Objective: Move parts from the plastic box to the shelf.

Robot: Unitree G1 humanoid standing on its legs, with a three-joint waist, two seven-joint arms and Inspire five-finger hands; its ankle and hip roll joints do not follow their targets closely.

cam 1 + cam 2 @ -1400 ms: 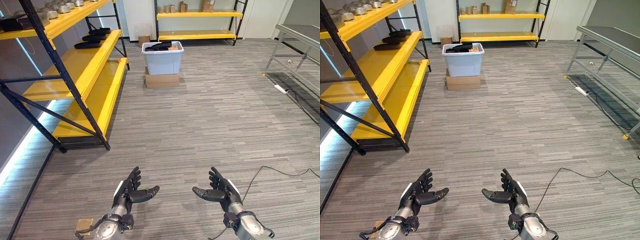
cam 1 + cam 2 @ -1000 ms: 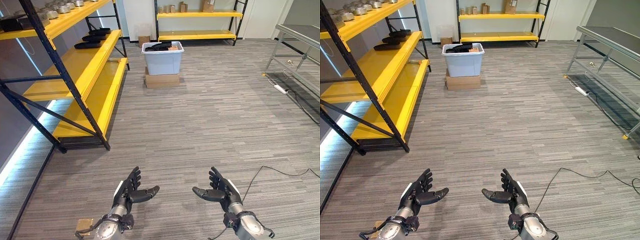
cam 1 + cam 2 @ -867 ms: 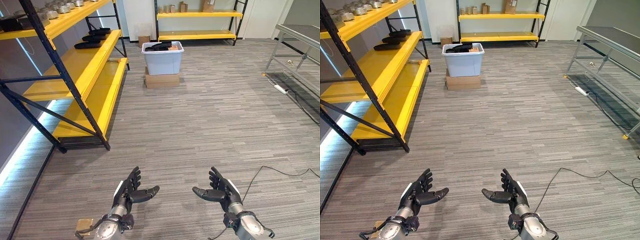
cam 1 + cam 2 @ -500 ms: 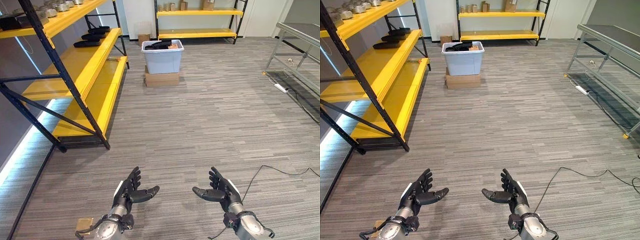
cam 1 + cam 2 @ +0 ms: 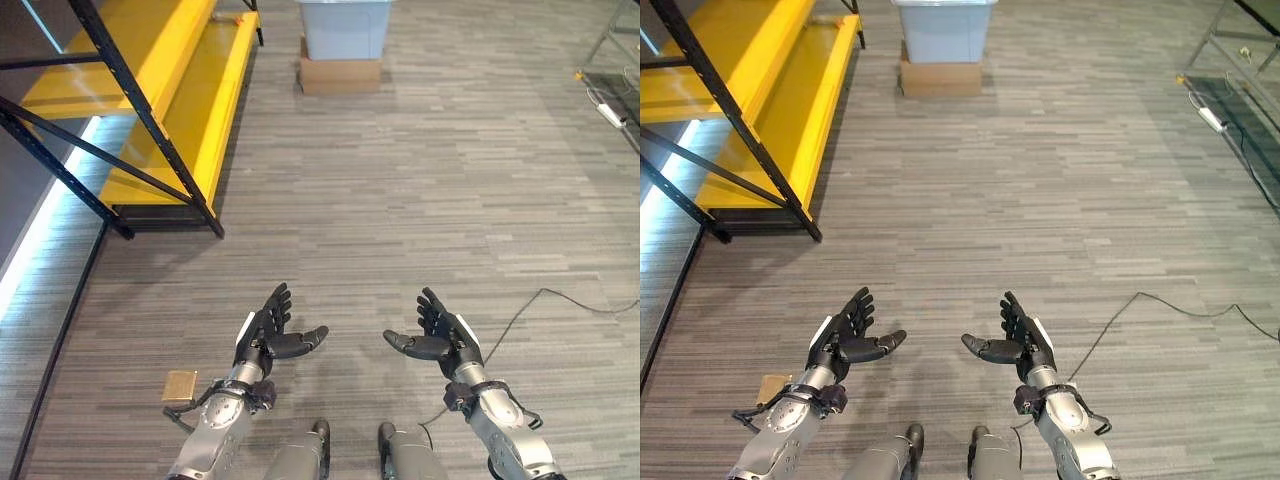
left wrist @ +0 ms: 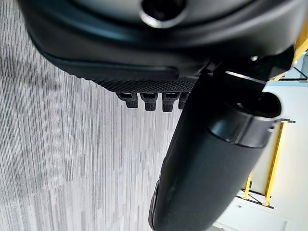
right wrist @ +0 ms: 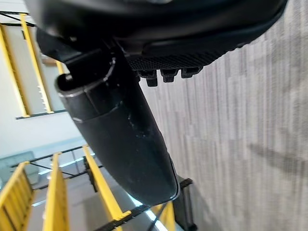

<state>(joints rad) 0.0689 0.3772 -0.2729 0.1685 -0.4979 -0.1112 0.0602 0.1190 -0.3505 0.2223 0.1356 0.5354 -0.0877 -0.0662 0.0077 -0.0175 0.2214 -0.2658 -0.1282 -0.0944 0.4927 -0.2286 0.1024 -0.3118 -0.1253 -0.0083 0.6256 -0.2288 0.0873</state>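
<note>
Left hand and right hand: held low and level over the grey striped floor, palms turned toward each other, a bare gap between them; fingers released and straight, thumbs standing out inward, nothing carried in either; the posture reads as a ready carry stance with both palms free for a two-handed lift, judged from the empty hands and the distance left to cover; small tan block: on the floor just outside the left wrist, apart from the fingers; yellow shelf: ahead of the left fingers and off to their outer side, black uprights and diagonal braces, its low boards lying open toward the aisle, which would suit placing parts from the front; cardboard carton: far ahead of the fingers, roughly in line with the gap between the hands, set on the floor as a riser; plastic box: pale grey, standing on that carton, well apart from both hands; its contents cannot be told from here; the parts are judged to be not yet collected.
</note>
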